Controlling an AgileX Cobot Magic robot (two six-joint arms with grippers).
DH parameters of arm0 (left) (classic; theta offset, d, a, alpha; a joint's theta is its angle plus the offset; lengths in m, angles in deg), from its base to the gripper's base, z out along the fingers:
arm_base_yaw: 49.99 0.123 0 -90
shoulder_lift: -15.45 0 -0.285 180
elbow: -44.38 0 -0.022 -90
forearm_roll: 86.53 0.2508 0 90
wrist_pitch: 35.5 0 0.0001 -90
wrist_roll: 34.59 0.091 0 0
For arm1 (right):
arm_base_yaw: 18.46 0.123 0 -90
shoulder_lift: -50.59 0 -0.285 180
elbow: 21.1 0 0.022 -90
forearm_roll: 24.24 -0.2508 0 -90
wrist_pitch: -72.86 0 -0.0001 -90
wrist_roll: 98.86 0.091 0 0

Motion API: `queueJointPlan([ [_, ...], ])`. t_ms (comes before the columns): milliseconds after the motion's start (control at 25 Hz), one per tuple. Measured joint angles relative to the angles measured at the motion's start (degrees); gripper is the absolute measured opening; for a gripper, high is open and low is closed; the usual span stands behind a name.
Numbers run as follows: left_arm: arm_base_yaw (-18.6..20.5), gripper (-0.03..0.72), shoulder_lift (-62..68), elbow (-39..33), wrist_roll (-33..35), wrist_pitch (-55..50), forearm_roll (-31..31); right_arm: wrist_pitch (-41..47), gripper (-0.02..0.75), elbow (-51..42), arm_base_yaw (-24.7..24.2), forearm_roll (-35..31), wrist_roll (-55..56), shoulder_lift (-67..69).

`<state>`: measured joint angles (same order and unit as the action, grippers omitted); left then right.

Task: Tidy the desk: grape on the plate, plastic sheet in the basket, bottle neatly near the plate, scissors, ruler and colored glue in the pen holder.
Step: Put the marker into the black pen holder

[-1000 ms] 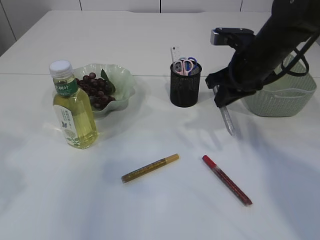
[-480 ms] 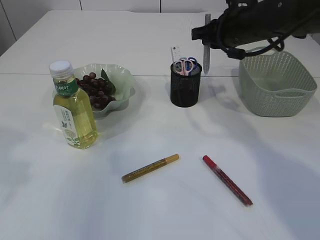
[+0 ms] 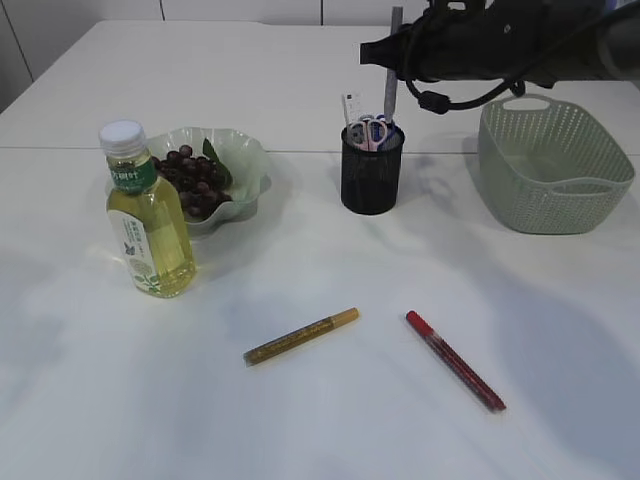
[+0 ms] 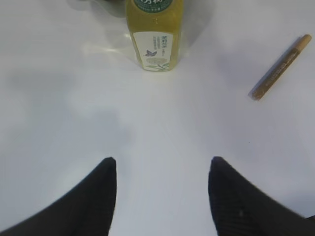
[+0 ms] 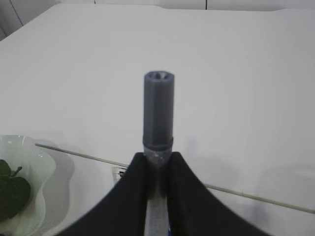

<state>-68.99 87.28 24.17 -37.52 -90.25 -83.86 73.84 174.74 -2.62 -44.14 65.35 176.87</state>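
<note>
Right gripper (image 3: 392, 50) clamped on an upright grey glue pen (image 3: 393, 62) over the pen holder (image 3: 370, 170), tip perhaps inside, left gripper (image 4: 162, 169) spread apart above bare table (image 4: 162, 123), gold pen (image 3: 301, 336) and red pen (image 3: 455, 360) lying loose.

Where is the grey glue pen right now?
In the exterior view, the grey glue pen hangs upright in the right gripper, just above the black pen holder, left of the basket.

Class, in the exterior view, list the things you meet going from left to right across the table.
Bottle → plate of grapes → gold glue pen → pen holder → red glue pen → basket.
</note>
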Motion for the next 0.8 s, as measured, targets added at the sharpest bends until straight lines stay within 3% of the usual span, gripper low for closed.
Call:
queueJointPlan([
  [800, 0.0, 0.434, 0.0, 0.0, 0.0, 0.0, 0.8, -3.5, 0.110, 1.5, 0.6, 2.0, -0.1, 3.6],
])
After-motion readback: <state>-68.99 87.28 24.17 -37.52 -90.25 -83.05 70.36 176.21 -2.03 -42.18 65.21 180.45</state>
